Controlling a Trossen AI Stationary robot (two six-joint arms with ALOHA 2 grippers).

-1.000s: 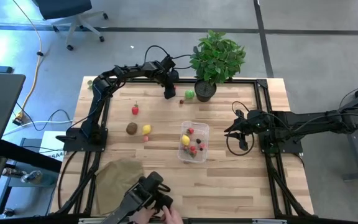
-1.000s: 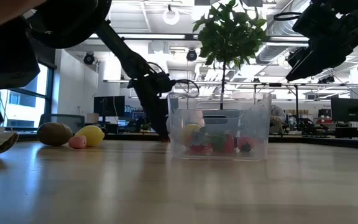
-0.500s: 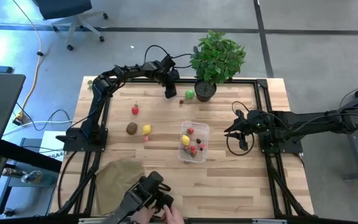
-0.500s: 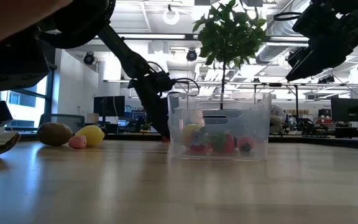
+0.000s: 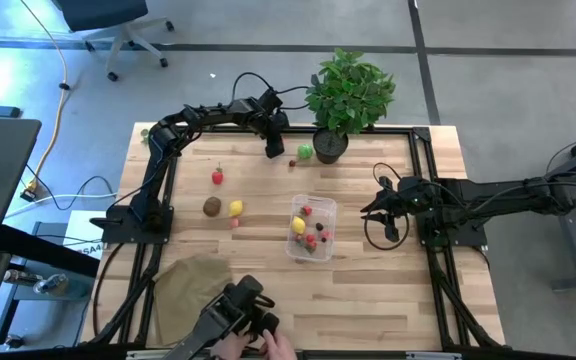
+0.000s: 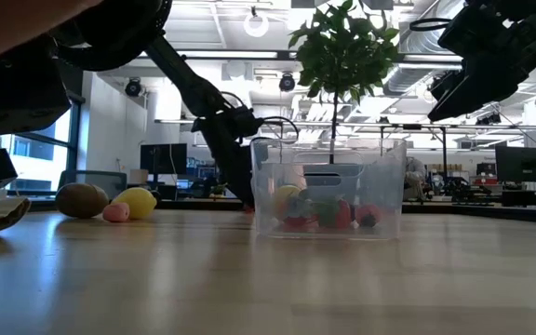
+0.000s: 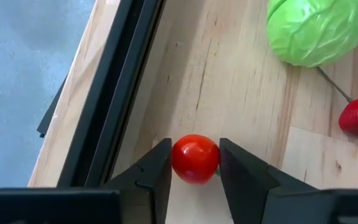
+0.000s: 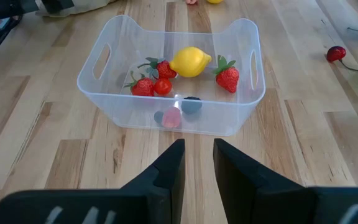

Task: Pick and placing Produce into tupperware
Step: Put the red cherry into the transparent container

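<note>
No writing is readable on the table. My left gripper (image 7: 194, 163) reaches to the table's far edge beside the potted plant (image 5: 349, 95), fingers closed around a small red tomato (image 7: 195, 158) on the wood. My right gripper (image 8: 196, 163) hovers empty, fingers slightly apart, near the tupperware (image 8: 98, 96), which holds a lemon (image 8: 190, 62) and strawberries (image 8: 227, 75).

I see a pale wooden table (image 5: 268, 290) of grained planks with a soft sheen, framed by matt black metal rails (image 5: 423, 160). The tupperware (image 8: 173, 74) at the table's centre is clear, smooth, glossy plastic. At twelve o'clock the left gripper's matt black fingers (image 7: 157, 171) flank a shiny red tomato (image 7: 195, 158), near a waxy green cabbage (image 7: 316, 28). At seven o'clock lies a matt tan cloth (image 5: 193, 280).
</note>
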